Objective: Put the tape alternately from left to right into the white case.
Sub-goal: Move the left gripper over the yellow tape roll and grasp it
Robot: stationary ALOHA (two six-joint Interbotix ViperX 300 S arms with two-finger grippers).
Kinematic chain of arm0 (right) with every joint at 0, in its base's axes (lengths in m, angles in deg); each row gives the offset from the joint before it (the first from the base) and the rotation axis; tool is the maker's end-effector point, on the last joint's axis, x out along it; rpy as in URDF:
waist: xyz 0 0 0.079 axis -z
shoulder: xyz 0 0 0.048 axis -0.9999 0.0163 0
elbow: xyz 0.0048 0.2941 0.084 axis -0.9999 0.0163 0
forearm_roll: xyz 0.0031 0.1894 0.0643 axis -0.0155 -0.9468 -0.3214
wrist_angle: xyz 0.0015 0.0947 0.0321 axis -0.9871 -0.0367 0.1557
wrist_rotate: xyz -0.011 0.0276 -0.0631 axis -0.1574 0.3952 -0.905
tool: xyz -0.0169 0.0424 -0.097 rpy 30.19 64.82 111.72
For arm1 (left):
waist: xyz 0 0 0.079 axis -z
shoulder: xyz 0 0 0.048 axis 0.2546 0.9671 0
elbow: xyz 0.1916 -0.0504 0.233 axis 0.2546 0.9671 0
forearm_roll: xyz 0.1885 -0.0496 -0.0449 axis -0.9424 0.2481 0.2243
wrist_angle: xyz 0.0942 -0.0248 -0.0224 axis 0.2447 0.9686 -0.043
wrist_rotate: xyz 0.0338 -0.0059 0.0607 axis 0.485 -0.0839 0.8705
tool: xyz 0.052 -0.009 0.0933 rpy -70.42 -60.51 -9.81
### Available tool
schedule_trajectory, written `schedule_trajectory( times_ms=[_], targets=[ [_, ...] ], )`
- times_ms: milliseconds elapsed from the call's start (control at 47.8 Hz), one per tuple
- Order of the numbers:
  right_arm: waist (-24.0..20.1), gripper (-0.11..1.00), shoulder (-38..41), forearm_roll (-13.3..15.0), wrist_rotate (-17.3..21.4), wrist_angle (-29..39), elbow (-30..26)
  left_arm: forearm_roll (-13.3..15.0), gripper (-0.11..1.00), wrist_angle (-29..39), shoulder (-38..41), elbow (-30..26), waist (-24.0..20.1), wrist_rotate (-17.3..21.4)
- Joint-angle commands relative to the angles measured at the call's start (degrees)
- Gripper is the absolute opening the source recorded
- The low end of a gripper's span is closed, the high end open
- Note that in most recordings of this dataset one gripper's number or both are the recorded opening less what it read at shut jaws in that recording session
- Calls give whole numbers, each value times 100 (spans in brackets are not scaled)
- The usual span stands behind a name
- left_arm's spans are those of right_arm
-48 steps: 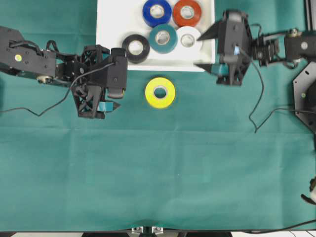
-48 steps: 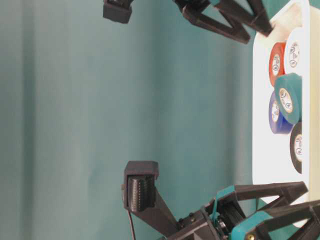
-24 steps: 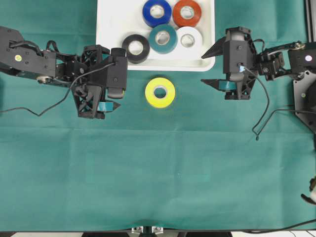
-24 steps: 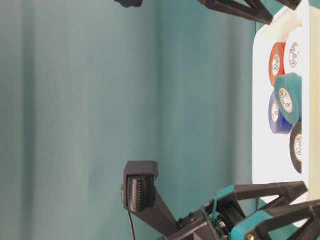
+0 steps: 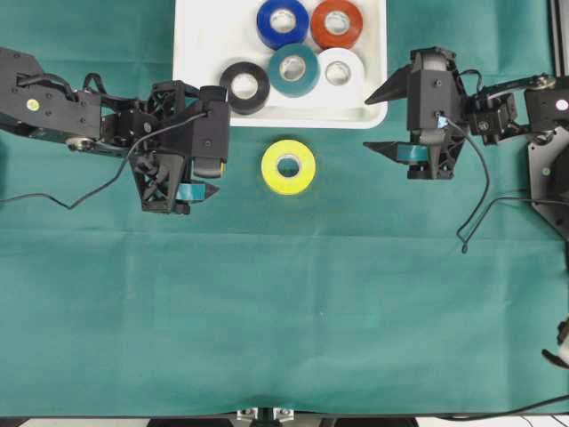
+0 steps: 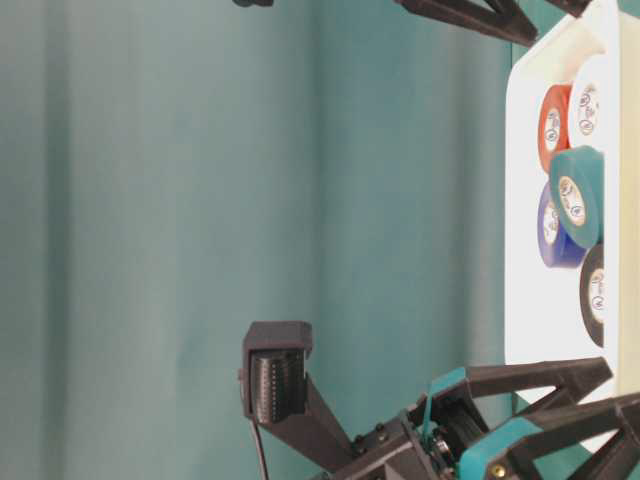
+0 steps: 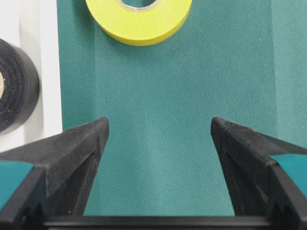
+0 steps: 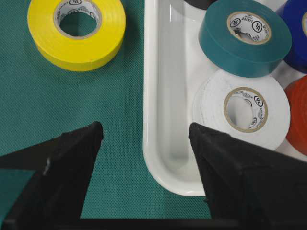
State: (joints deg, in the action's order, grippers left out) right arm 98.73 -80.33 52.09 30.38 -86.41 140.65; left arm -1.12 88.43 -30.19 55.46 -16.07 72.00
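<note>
Right end effector (image 5: 377, 117) withdrawn past white case (image 5: 200, 53) corner.

White case (image 5: 200, 53) sits at top centre of the cloth (image 5: 284, 302). In it: 2 rolls (image 5: 310, 22) side by side in back row, 3 rolls (image 5: 293, 76) in front row, middle one leaning on its neighbours. One loose roll (image 5: 288, 166) lies on cloth just in front of case. Left gripper (image 5: 213, 167) is left of that roll; right gripper (image 5: 372, 120) is to its right, by case's front right corner.
</note>
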Motion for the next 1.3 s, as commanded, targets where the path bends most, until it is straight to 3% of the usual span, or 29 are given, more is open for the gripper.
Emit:
schedule_trajectory(
  times_ms=[0, 335, 1277],
  targets=[
    [-18, 81, -79, -9, 9, -44, -44, 18, 85, -44, -88, -35, 53, 0],
    [-18, 81, -70, -9, 9, -35, -53, 9, 85, -62, -62, -123, 229, 0],
    [-18, 81, -70, -9, 9, -35, -44, -9, 85, -114, 1143, -1274, 387, 70]
  ],
)
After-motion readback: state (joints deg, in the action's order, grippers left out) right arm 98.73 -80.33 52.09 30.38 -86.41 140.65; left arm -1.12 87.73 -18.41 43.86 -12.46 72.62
